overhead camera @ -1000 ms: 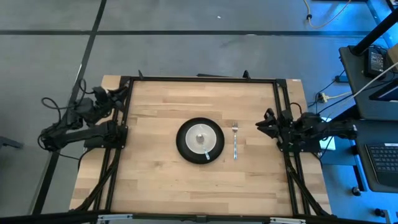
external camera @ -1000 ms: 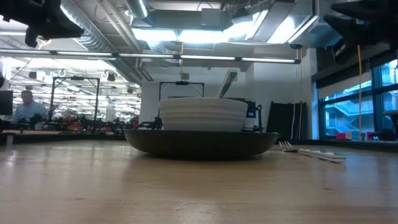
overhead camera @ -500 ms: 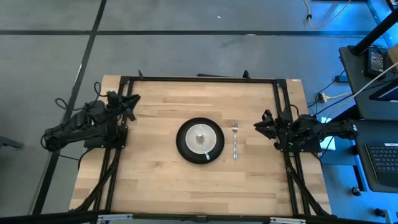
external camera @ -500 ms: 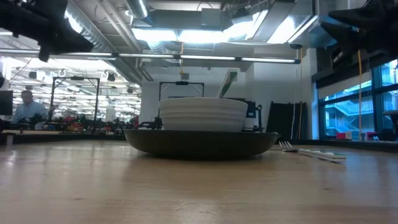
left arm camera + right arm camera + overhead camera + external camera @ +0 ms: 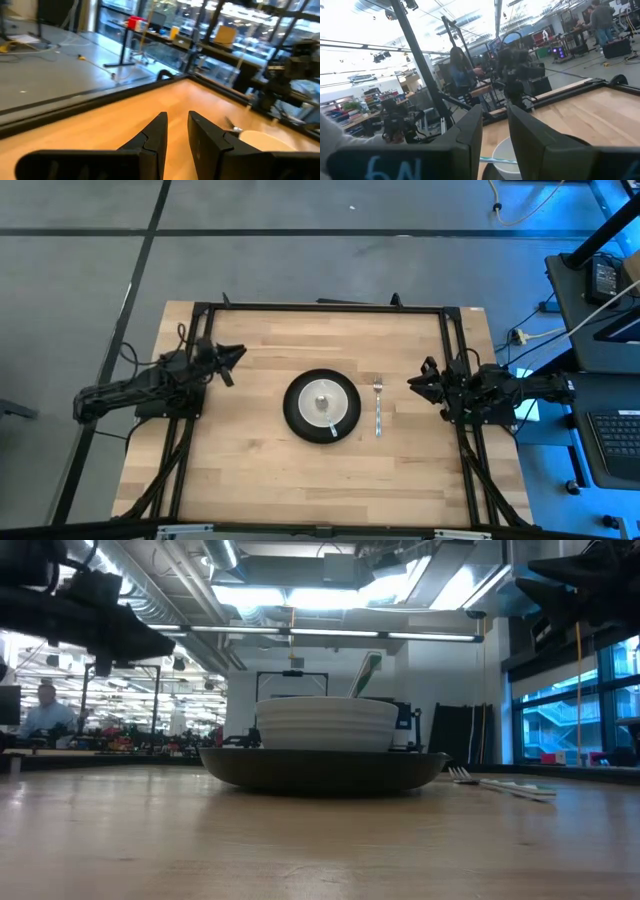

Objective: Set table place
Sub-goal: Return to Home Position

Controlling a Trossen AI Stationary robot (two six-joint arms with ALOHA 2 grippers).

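Observation:
On the table [image 5: 250, 470] a white bowl [image 5: 322, 402] stands in a black plate [image 5: 297, 423] at the middle. A spoon [image 5: 365, 675] leans in the bowl, its handle sticking up over the rim. A fork [image 5: 378, 408] lies flat on the wood just right of the plate, tines toward the far edge. My left gripper [image 5: 238, 356] hovers left of the plate, level, pointing past its far side, its fingers slightly open with nothing between them [image 5: 177, 117]. My right gripper [image 5: 412, 385] hovers right of the fork, also slightly open and empty [image 5: 495, 112].
Black frame rails [image 5: 190, 440] run along the table's left, right and far sides. A desk with a keyboard [image 5: 615, 440] stands beyond the right edge. A person [image 5: 45, 705] sits far off in the room. Bare wood lies near and far of the plate.
My left gripper has swung from the table's far left corner toward the right and down, turning until it points past the plate's far side. Its finger gap looks unchanged. The plate, bowl, spoon and fork have stayed where they were.

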